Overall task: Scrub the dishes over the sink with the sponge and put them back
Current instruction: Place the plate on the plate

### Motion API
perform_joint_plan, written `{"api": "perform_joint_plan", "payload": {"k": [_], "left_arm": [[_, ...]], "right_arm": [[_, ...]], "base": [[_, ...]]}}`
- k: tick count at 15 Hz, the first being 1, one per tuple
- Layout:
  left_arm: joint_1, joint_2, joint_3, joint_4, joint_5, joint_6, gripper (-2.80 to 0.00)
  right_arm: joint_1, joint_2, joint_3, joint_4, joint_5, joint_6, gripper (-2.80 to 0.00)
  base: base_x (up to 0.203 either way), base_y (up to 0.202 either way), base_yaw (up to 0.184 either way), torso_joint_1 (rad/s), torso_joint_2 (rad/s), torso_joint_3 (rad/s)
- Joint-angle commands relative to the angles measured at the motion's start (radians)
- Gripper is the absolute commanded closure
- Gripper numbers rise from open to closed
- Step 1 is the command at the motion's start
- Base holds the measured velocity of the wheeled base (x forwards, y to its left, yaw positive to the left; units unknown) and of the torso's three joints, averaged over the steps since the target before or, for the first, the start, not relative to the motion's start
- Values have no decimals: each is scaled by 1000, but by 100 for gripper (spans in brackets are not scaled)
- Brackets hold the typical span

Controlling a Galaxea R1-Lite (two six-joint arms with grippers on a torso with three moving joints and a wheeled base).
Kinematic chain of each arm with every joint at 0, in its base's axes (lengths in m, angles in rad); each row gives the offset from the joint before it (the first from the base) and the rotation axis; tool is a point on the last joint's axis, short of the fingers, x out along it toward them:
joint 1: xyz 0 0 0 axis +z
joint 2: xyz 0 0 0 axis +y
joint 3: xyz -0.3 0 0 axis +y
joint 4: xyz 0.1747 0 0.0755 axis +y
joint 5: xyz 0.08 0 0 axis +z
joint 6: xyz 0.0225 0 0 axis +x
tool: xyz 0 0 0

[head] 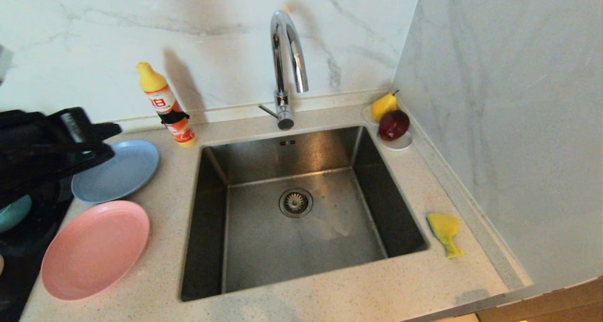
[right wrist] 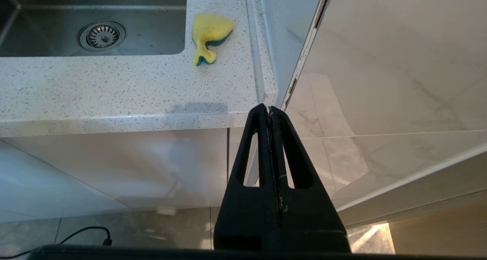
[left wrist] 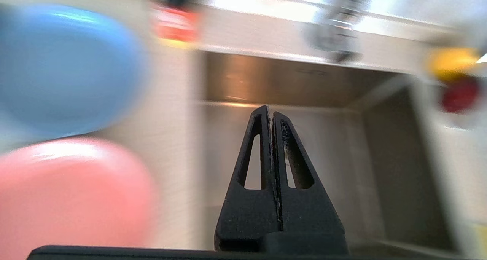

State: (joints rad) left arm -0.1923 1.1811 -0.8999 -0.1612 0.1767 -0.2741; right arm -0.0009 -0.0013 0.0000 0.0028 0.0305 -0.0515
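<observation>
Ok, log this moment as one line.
left gripper shut, empty, over plates | right gripper shut, parked above counter level | sponge on counter | sink empty

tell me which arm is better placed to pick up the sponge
Probably the right: the sponge lies on the counter right of the sink, nearer the right gripper. The left gripper is over the plates' side.

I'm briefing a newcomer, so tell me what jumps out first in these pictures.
A big square stainless-steel sink with a tall chrome gooseneck tap fills the middle. Left of it on the speckled counter lie a salmon-pink plate and a grey-blue plate. Right of the basin lies a small yellow sponge.
</observation>
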Motion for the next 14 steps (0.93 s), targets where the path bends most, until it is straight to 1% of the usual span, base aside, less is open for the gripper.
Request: {"api": "perform_joint_plan", "payload": {"k": [1,2,3,4,5,7,9,10,12,14], "left_arm": [[0,-260,63,112,156,43,0],[1,-317,69,171,238,57,0],[1,-355,67,207,289,65,0],[1,-391,64,237,323,70,0],[2,-421,55,271,339,74,0],[12,-437,-3,329,362,73,0],[44,-440,-68,388,400,66,0],[64,-434,-90,403,409,66,0],[92,-387,-131,411,411,66,0],[136,-292,-183,412,410,65,0]], "right_arm": [[-1,0,0,0,0,-1,0],[-1,0,0,0,0,-1,0],[-1,0,0,0,0,-1,0],[-1,0,0,-1,0,-1,0],[-1,0,0,0,0,-1,0],[-1,0,0,-1,0,-1,0],[-1,0,0,0,0,-1,0],[1,0,0,0,0,-1,0],[1,0,0,0,0,-1,0],[-1,0,0,0,0,-1,0]], "base": [[0,0,0,0,0,0],[0,0,0,0,0,0],[0,0,0,0,0,0],[0,0,0,0,0,0],[0,0,0,0,0,0],[0,0,0,0,0,0],[0,0,0,0,0,0],[0,0,0,0,0,0],[0,0,0,0,0,0],[0,0,0,0,0,0]]}}
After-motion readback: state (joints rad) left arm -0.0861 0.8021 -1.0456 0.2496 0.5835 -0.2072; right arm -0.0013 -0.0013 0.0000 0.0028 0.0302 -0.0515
